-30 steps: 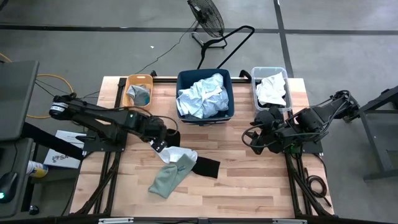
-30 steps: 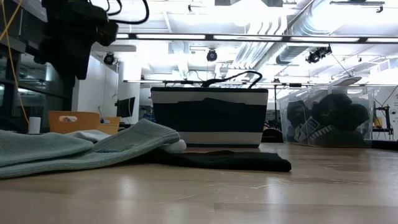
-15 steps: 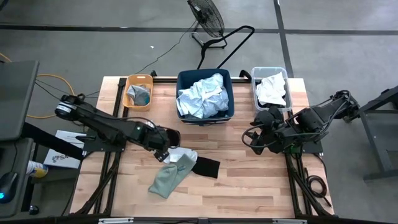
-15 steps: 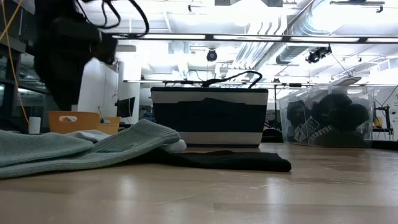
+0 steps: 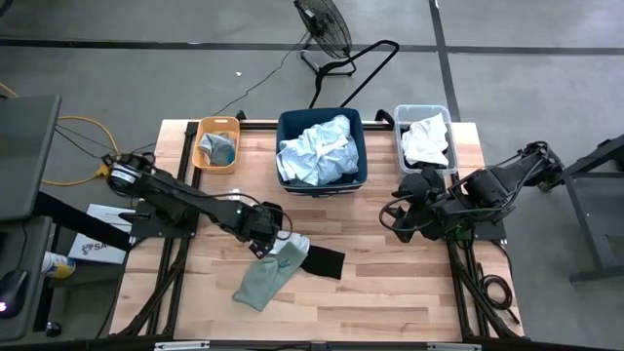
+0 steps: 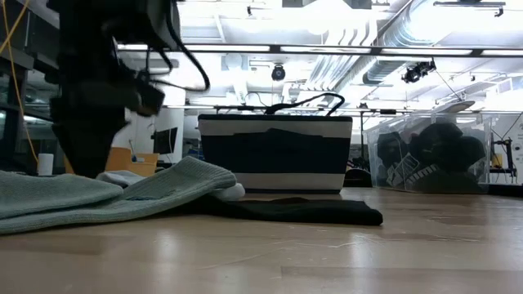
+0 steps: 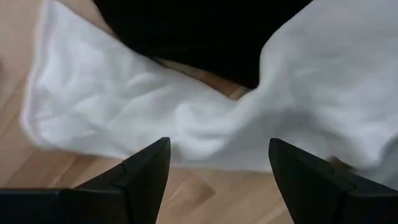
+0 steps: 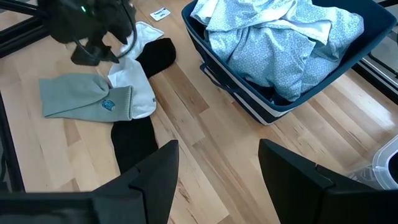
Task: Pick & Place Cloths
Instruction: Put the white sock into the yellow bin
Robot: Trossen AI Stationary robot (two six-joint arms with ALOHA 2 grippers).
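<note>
Left gripper (image 5: pixel 265 237) low over the middle of the table (image 5: pixel 390 283), fingers (image 7: pixel 146 171) spread apart with nothing between them, poised directly above a white sock (image 7: pixel 186 118); its wrist view shows the sock lying flat on the wood, a black cloth (image 7: pixel 199 31) just past it. From above, that white sock (image 5: pixel 276 241) sits at the top of a small heap on the table's near-centre: a grey-green garment (image 5: pixel 265 278) overlaps it and trails toward the front edge, and a black sock (image 5: pixel 325 261) lies touching the heap on its right side. Low view confirms grey-green fabric (image 6: pixel 98 200) draped over the pale one, black sock (image 6: pixel 302 211) stretched flat beside it, left arm (image 6: pixel 94 90) standing above. Right gripper (image 5: pixel 398 222) waits off to the right side of the table, well apart from the heap, fingers (image 8: pixel 292 180) parted and empty. Farther back, three bins along the far edge: orange bin (image 5: pixel 201 156) at left holding a grey-green piece (image 5: pixel 218 148); navy bin (image 5: pixel 285 125) in the middle, full of pale blue patterned cloth (image 5: pixel 317 151); clear bin (image 5: pixel 402 156) at right with a white garment (image 5: pixel 427 141). Beyond the table, a floor fan (image 5: pixel 327 27) on grey floor.
</note>
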